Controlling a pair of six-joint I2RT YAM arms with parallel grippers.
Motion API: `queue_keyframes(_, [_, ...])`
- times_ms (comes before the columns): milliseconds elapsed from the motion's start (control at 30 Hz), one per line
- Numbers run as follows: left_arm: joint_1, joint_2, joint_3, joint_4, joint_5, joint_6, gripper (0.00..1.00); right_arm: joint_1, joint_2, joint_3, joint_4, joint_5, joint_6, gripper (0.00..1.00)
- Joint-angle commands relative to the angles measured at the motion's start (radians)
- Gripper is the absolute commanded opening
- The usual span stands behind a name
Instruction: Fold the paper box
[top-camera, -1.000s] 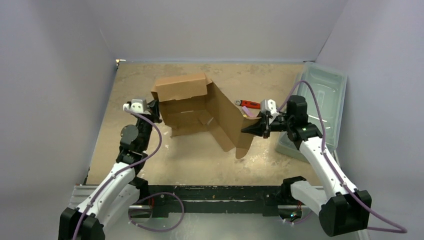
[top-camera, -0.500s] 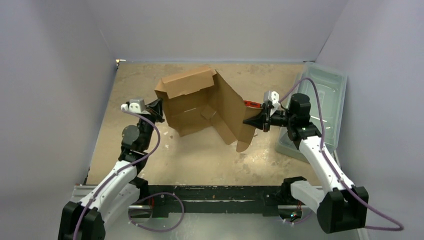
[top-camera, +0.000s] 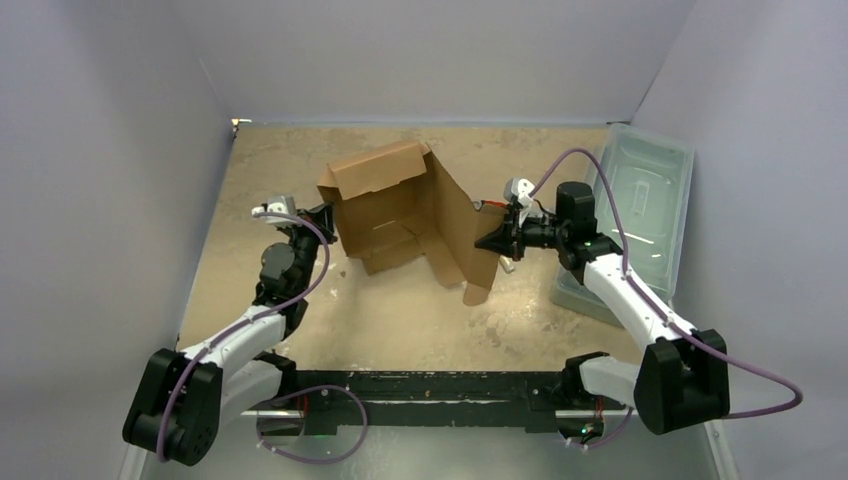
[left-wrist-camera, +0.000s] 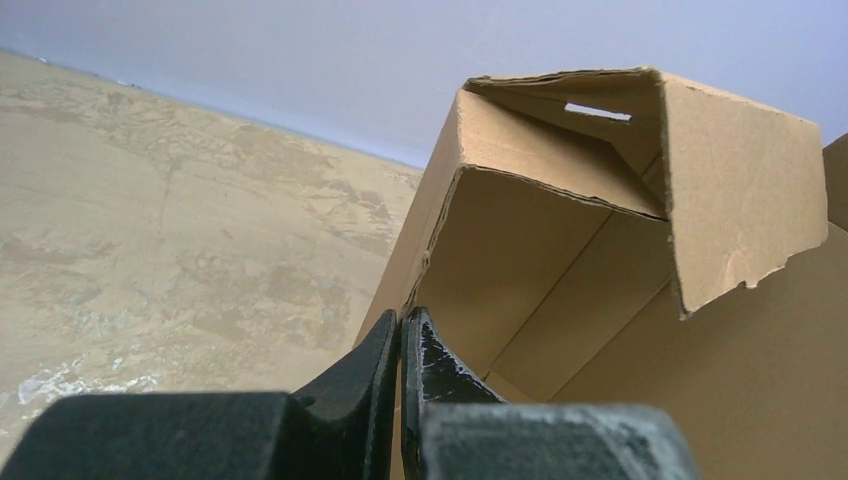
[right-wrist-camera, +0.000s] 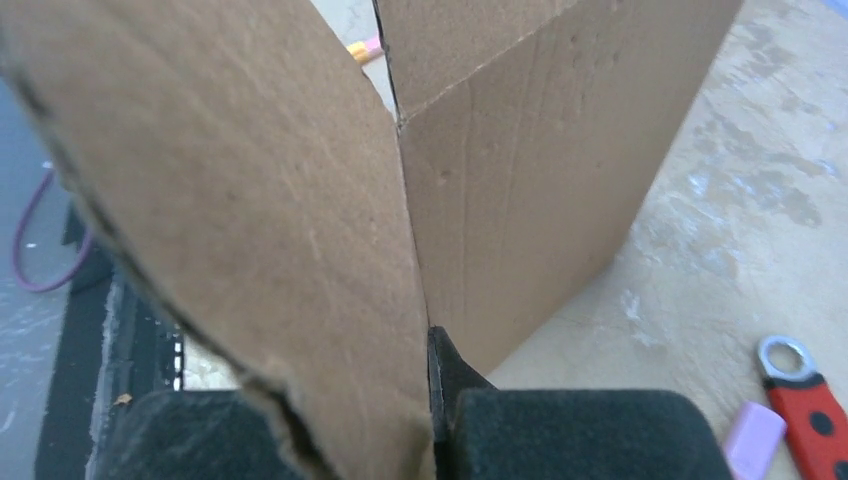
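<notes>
On the tan tabletop (top-camera: 400, 320), mid-frame, the paper box (top-camera: 400, 215) is sitting half-formed while the left jaws and the right jaws are clamping its opposite panels (light, stiff cardboard, probably best gripped near creases).

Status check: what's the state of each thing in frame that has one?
paper box: half folded, side walls up, big flap standing, pinched from both sides
left gripper: shut on the paper box's left wall edge
right gripper: shut on the paper box's standing flap
wrench: lying flat, untouched
bin: upright, open-topped, untouched
</notes>
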Motion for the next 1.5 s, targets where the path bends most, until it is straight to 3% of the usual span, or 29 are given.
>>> queue_keyframes(0, [-0.001, 0.028, 0.003, 0.071, 0.032, -0.048, 0.0, 0.008, -0.001, 0.025, -0.017, -0.168, 0.076, 0.0])
queue_keyframes(133, [-0.001, 0.013, -0.03, 0.097, 0.054, -0.061, 0.0, 0.008, -0.021, -0.053, 0.25, -0.224, 0.33, 0.0])
queue_keyframes(300, [-0.009, -0.001, -0.066, 0.119, 0.039, -0.188, 0.0, 0.008, 0.008, -0.056, 0.221, -0.084, 0.34, 0.0])
queue_keyframes(533, [-0.035, 0.015, -0.038, 0.095, -0.038, -0.311, 0.0, 0.02, 0.02, -0.052, 0.195, -0.085, 0.295, 0.0])
queue_keyframes(700, [-0.089, 0.052, 0.037, 0.007, -0.072, -0.251, 0.0, 0.024, 0.007, -0.049, 0.175, -0.064, 0.251, 0.0])
queue_keyframes(1033, [-0.151, 0.053, 0.173, -0.323, -0.186, -0.045, 0.0, 0.028, -0.019, -0.032, 0.106, 0.049, 0.169, 0.0])
queue_keyframes(1200, [-0.151, 0.043, 0.235, -0.391, -0.173, 0.016, 0.06, 0.028, -0.029, -0.027, 0.09, 0.117, 0.151, 0.0])
queue_keyframes(1467, [-0.15, -0.005, 0.284, -0.474, -0.095, 0.072, 0.31, 0.02, -0.031, -0.015, 0.067, 0.255, 0.125, 0.0])
